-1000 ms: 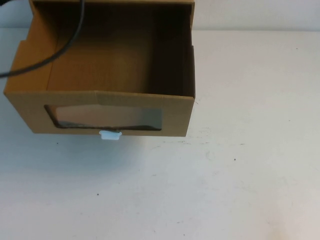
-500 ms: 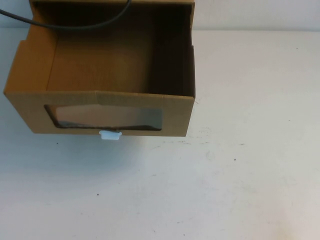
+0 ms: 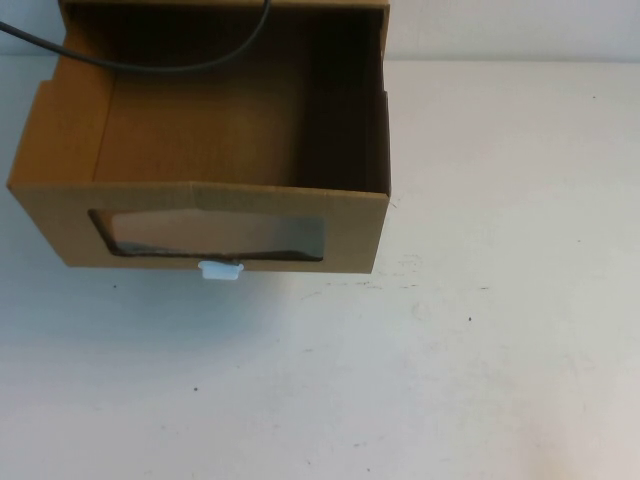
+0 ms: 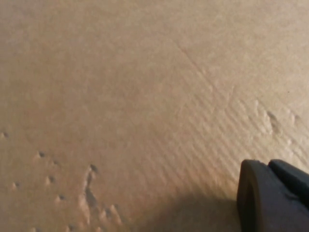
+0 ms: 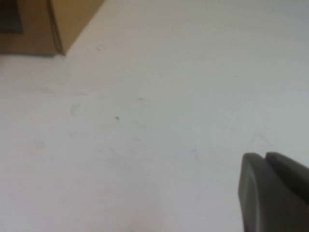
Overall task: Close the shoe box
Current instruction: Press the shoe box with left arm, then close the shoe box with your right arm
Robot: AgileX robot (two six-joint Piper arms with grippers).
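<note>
The shoe box [image 3: 60, 215] is brown cardboard and stands at the table's far left. Its drawer is pulled out toward me, open on top and empty inside. The front has a dark window [image 3: 210, 235] with a small white pull tab [image 3: 220, 269] below it. Neither gripper shows in the high view. In the left wrist view my left gripper [image 4: 267, 166] is shut with nothing held, just above bare cardboard [image 4: 120, 96]. In the right wrist view my right gripper [image 5: 264, 157] is shut and empty over the white table, well away from the box corner [image 5: 72, 19].
A black cable [image 3: 150, 64] arcs across the back of the open drawer in the high view. White table [image 3: 480, 300] stretches to the right of the box and in front of it.
The black cable has swung from a diagonal across the drawer's left side to a shallow arc near its back. The box has not moved.
</note>
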